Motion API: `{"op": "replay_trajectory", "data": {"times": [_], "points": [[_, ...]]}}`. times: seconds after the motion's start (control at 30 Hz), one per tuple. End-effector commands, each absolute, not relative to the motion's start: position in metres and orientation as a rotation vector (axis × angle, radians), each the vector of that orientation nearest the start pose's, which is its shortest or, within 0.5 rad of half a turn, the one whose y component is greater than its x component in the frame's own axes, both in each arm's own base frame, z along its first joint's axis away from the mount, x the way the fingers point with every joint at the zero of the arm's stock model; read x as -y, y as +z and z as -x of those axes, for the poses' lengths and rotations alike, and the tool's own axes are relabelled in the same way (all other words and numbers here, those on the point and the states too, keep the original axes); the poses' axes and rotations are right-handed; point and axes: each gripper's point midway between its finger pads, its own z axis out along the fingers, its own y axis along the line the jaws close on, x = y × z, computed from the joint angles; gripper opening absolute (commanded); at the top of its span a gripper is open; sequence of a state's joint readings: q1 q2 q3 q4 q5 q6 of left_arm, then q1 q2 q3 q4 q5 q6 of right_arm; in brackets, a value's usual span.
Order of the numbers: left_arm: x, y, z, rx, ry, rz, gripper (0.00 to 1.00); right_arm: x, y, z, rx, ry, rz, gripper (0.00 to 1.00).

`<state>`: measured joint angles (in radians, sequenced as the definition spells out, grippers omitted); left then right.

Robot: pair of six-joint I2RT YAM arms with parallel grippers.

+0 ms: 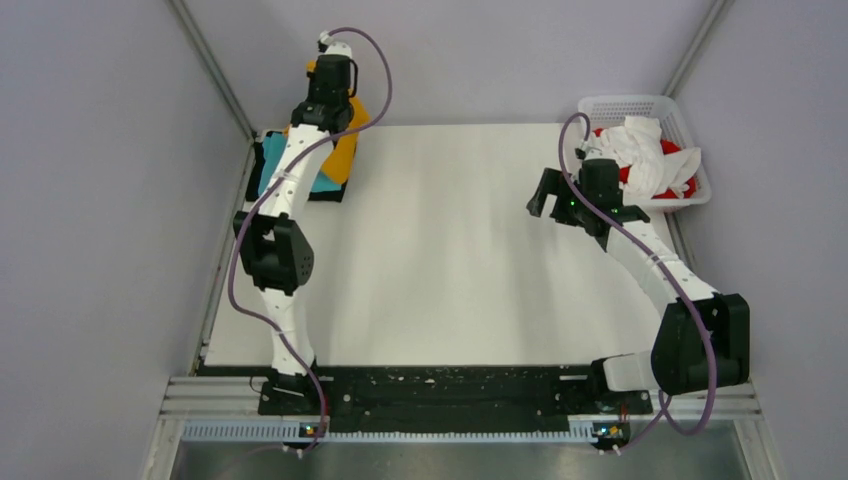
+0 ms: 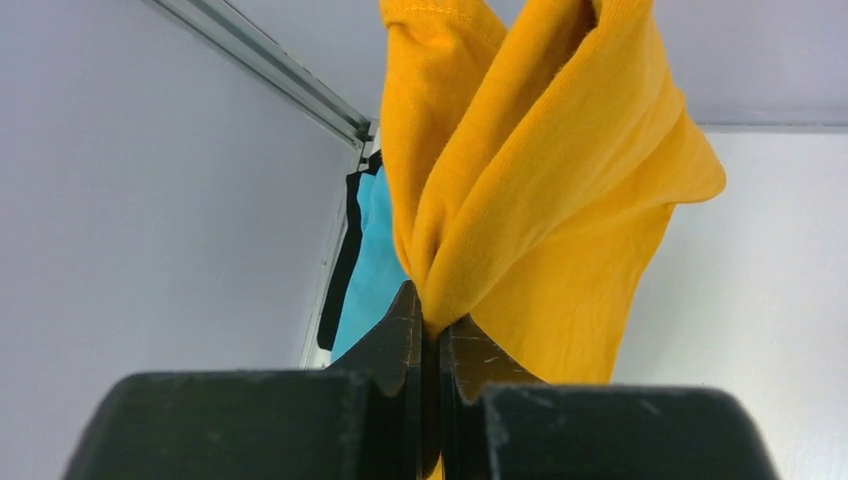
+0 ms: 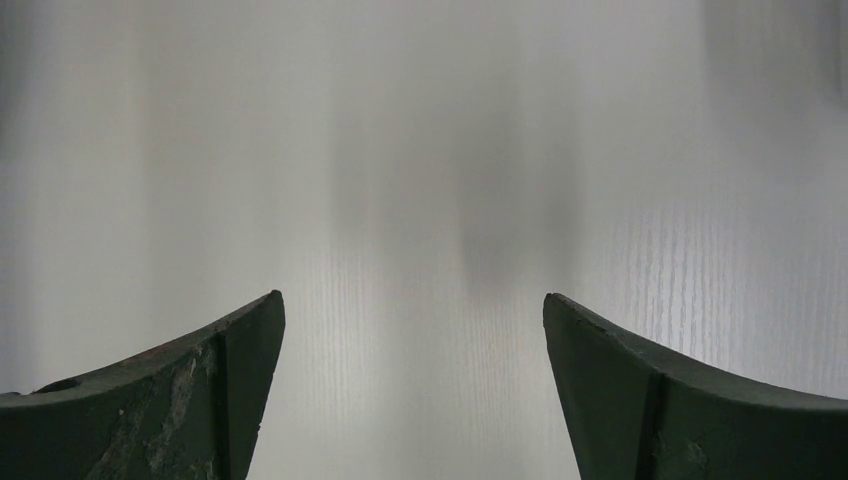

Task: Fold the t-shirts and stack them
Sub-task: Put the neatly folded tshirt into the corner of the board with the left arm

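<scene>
L gripper (image 2: 430,335) is clenched on a bunched fold of the orange shirt (image 2: 540,180). The cloth fans out beyond the tips and isn't laid flat, so it's either mid-fold or mid-carry; can't tell which. Just beyond & left of those tips, in the far-left corner of the table (image 1: 450,260), lies the teal shirt (image 2: 365,270). It's flat, w/ a black shirt (image 2: 345,255) showing as an edge under it. That's prob. the stack so far, 2 items. The orange hangs over or next to that pile; whether it touches can't be told.

R gripper (image 3: 412,310) is spread wide, nothing betw. its fingers, only bare tabletop under it. Off to its right & a bit farther out sits the basket (image 1: 655,105) w/ a crumpled white shirt (image 1: 640,150) on a red shirt (image 1: 688,165), neither folded.

Judgement: roughly halfway, maybe a bit under.
- Done: teal + black stacked.
- In hand: orange, to go on the pile.
- Left: white & red, each to be pulled out, spread, folded, stacked.

More shirts deeper in the basket can't be ruled out.
</scene>
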<state>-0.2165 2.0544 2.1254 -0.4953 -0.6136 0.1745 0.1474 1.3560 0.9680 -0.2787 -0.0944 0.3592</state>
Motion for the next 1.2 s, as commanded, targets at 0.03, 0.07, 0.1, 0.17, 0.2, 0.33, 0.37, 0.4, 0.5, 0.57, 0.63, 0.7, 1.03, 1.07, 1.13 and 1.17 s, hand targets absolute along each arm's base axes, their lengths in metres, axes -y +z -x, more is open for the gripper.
{"op": "replay_trajectory", "data": {"times": [0.03,0.07,0.1,0.17,0.2,0.33,0.37,0.4,0.5,0.57,0.63,0.7,1.03,1.07,1.13,1.17], "points": [[-0.003,0.293,-0.596,-1.938,0.487,0.068,0.00,-0.079,0.159,-0.380,-2.230,0.335,-0.201,0.99],[-0.006,0.285,-0.600,-1.954,0.473,0.060,0.00,-0.079,0.158,-0.381,-2.233,0.329,-0.204,0.99],[-0.011,0.277,-0.604,-1.969,0.464,0.055,0.00,-0.077,0.157,-0.381,-2.238,0.321,-0.208,0.99],[-0.019,0.261,-0.611,-1.994,0.478,0.046,0.00,-0.077,0.156,-0.381,-2.241,0.317,-0.212,0.99],[-0.024,0.254,-0.614,-2.007,0.492,0.047,0.00,-0.077,0.155,-0.381,-2.242,0.316,-0.214,0.99],[-0.047,0.233,-0.620,-2.045,0.542,0.076,0.00,-0.076,0.155,-0.382,-2.242,0.313,-0.219,0.99],[-0.054,0.229,-0.620,-2.052,0.548,0.093,0.00,-0.076,0.154,-0.381,-2.244,0.311,-0.220,0.99],[-0.061,0.225,-0.620,-2.060,0.544,0.111,0.00,-0.076,0.154,-0.381,-2.246,0.310,-0.221,0.99],[-0.075,0.213,-0.621,-2.080,0.525,0.151,0.00,-0.076,0.152,-0.381,-2.251,0.309,-0.224,0.99],[-0.094,0.207,-0.620,-2.091,0.521,0.185,0.00,-0.076,0.152,-0.381,-2.253,0.310,-0.226,0.99],[-0.100,0.200,-0.622,-2.095,0.517,0.202,0.00,-0.076,0.152,-0.382,-2.254,0.310,-0.226,0.99],[-0.102,0.193,-0.623,-2.105,0.512,0.205,0.00,-0.076,0.149,-0.383,-2.264,0.310,-0.228,0.99],[-0.132,0.174,-0.616,-2.138,0.607,0.255,0.00,-0.071,0.139,-0.382,-2.315,0.264,-0.245,0.98],[-0.134,0.174,-0.616,-2.137,0.607,0.257,0.00,-0.071,0.139,-0.382,-2.315,0.262,-0.246,0.99],[-0.141,0.173,-0.615,-2.134,0.624,0.276,0.00,-0.071,0.139,-0.382,-2.316,0.261,-0.245,0.99],[-0.144,0.171,-0.614,-2.135,0.634,0.290,0.00,-0.071,0.138,-0.382,-2.318,0.260,-0.246,0.98]]}}
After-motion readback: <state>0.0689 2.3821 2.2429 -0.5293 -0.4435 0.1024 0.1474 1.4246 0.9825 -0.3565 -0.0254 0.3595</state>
